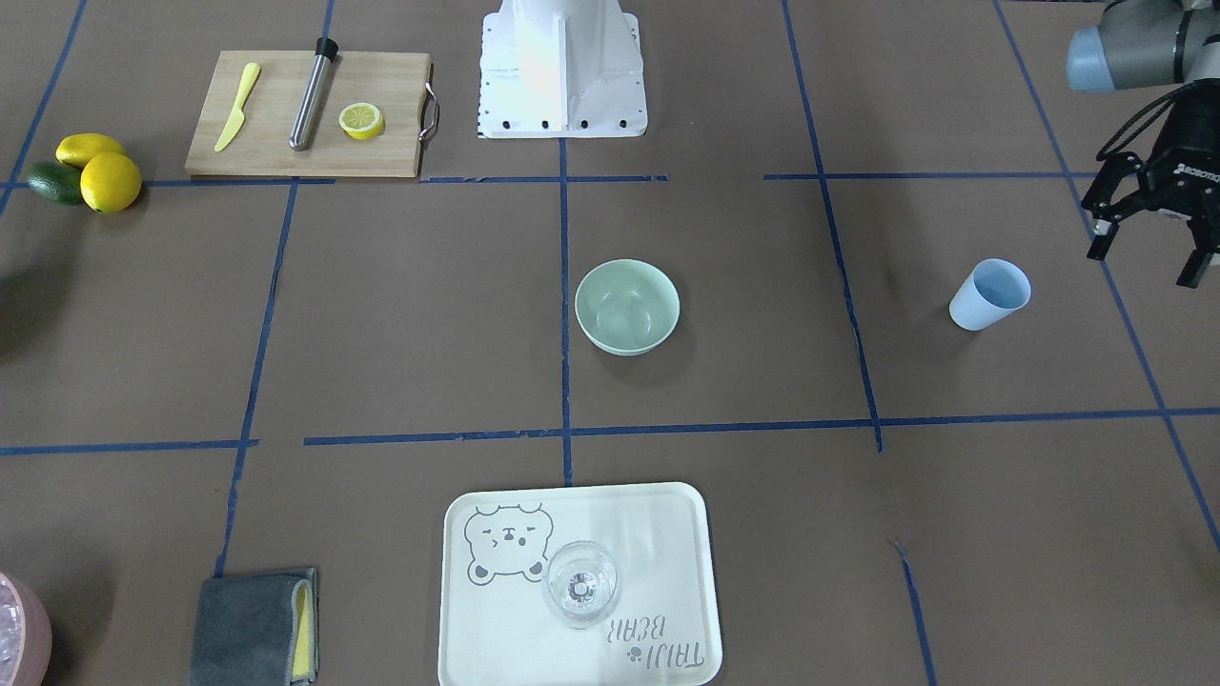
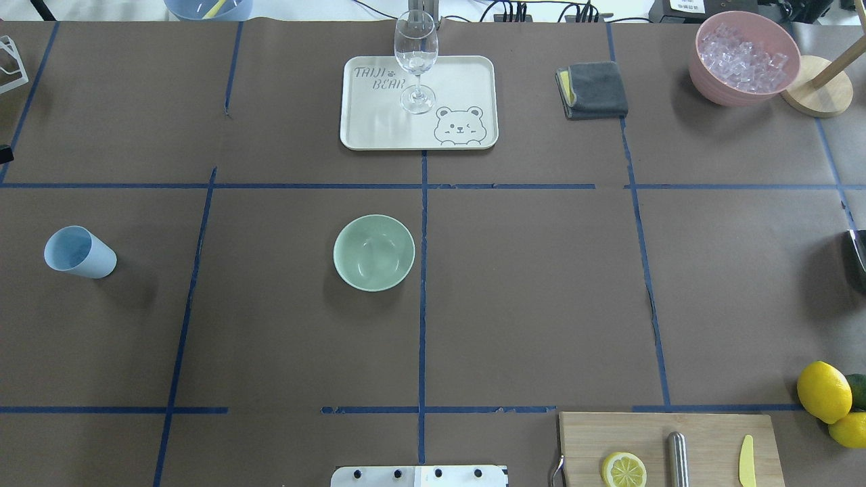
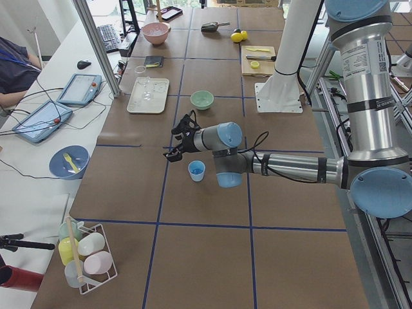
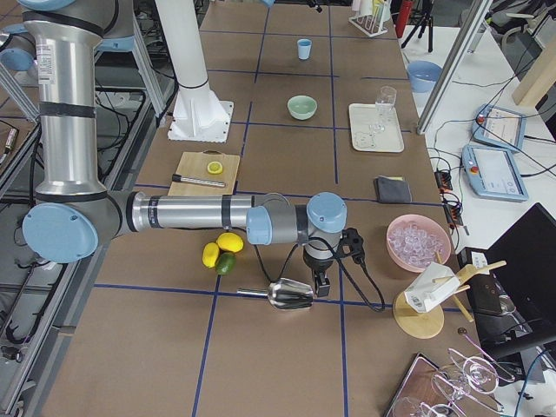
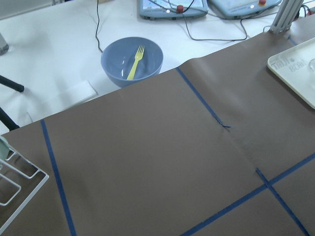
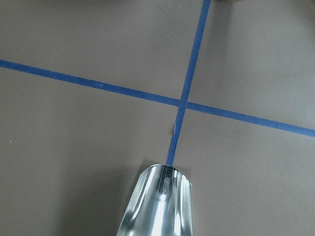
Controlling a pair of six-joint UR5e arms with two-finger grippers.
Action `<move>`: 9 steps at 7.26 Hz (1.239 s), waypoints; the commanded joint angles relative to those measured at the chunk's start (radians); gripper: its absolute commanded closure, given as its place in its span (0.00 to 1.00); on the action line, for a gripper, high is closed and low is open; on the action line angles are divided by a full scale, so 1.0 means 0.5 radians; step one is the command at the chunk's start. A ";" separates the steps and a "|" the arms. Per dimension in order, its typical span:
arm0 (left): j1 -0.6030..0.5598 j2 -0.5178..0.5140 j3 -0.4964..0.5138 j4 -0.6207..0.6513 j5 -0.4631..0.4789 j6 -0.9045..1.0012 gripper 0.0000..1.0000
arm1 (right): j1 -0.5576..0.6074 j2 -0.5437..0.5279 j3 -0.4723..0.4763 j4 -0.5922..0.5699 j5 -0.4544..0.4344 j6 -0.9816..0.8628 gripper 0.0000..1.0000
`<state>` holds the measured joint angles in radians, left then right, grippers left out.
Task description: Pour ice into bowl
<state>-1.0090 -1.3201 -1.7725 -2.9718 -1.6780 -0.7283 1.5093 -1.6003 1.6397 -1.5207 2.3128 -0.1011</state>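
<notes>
While the jaws of the left arm (image 1: 1134, 48) hung apart and empty, they were near the light blue cup (image 1: 989, 295) but not touching it. The cup stood upright on the brown counter (image 1: 400, 314), mouth up. Its inside showed only pale blue, too small to tell whether the ice lay there; no loose clear cubes showed elsewhere on the counter. The pale mint-green bowl (image 1: 627, 307) sat well apart from the cup, near the counter's middle, and looked empty. The jaws of the right arm (image 4: 191, 211) were low at the far end, right over a metal scoop (image 4: 291, 295), and they were open, not clamped on it. Beyond them a pink container (image 2: 744, 57) held ice-like pieces, and a wine glass (image 2: 415, 51) stood on a cream tray (image 2: 365, 122). The cup would probably be light, smooth and slightly yielding, best taken from the side around the middle of its wall, firmly enough not to slip. Ice cubes are slick and would likely tumble out all at once, so a slow tilt close over the light bowl seemed wise.
</notes>
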 commanded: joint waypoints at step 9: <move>1.260 0.161 0.213 -0.125 1.736 -0.651 0.01 | 0.034 -0.036 0.006 0.001 -0.005 0.000 0.00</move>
<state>-0.4058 -1.2373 -1.6718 -3.0341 -0.8476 -1.0497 1.5244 -1.6183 1.6423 -1.5202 2.3102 -0.1018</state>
